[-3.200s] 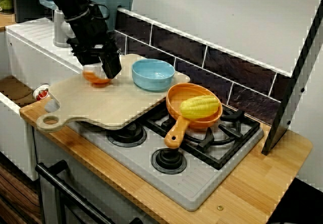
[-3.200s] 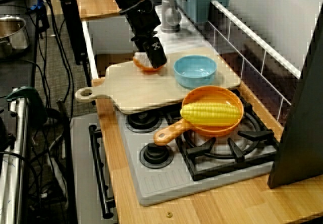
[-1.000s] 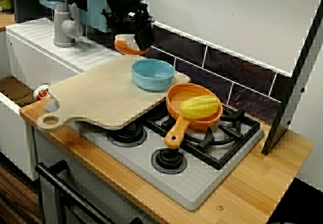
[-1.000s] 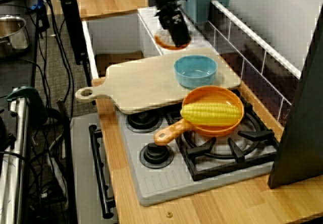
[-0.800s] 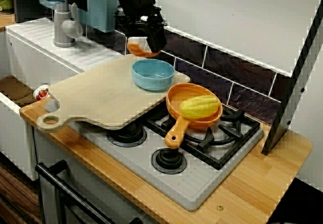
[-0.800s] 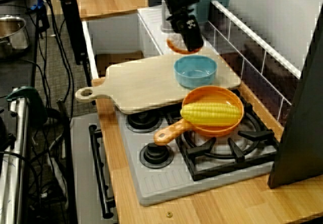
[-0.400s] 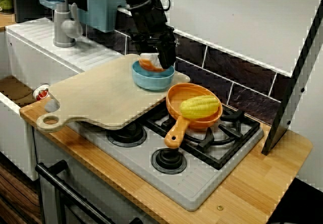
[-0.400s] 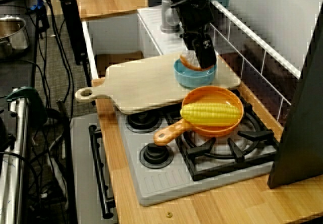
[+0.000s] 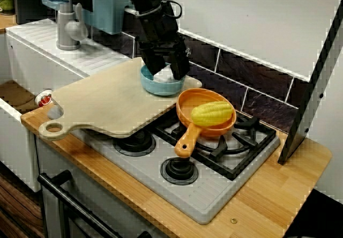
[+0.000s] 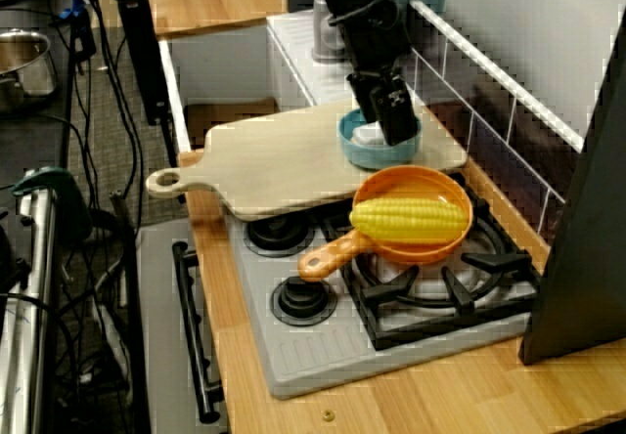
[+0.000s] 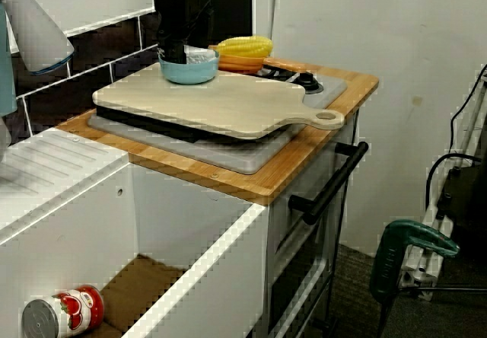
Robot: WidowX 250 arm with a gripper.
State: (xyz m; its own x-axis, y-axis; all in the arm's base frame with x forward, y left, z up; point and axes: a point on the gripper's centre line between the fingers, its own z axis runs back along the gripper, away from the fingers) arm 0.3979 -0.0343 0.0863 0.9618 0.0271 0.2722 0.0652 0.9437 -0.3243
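**Stove station: gripper down in the blue bowl, jaws apart**

A tomato tin (image 11: 57,315) lies on its side in the open basin at the far left, below counter level. A grey tap (image 9: 65,26) stands on the white drainer behind it.

The wooden cutting board (image 9: 102,106) lies flat across the left half of the hob (image 9: 214,190). Its looped handle overhangs the front left corner of the counter (image 9: 289,184). The board bridges the left burners and so gives a level surface.

The blue bowl (image 9: 161,88) stands upright at the board's far right corner, close to the tiled wall. The gripper (image 9: 165,71) reaches down into it from above. Its fingers (image 9: 179,66) are spread, one towards each side of the bowl's inside.

A whitish item (image 9: 163,77) sits low in the bowl between them. The fingers hide most of it, so it cannot be named. It appears to rest on the bowl's bottom rather than in a clamp, though contact with a finger cannot be ruled out.

Just right of the board, an orange pan (image 9: 195,97) sits on the right-hand grate, its handle pointing at the front edge of the hob. A yellow corn cob (image 9: 213,113) lies across it, cradled by the rim.

A dark panel (image 9: 313,82) leans at the counter's right end.
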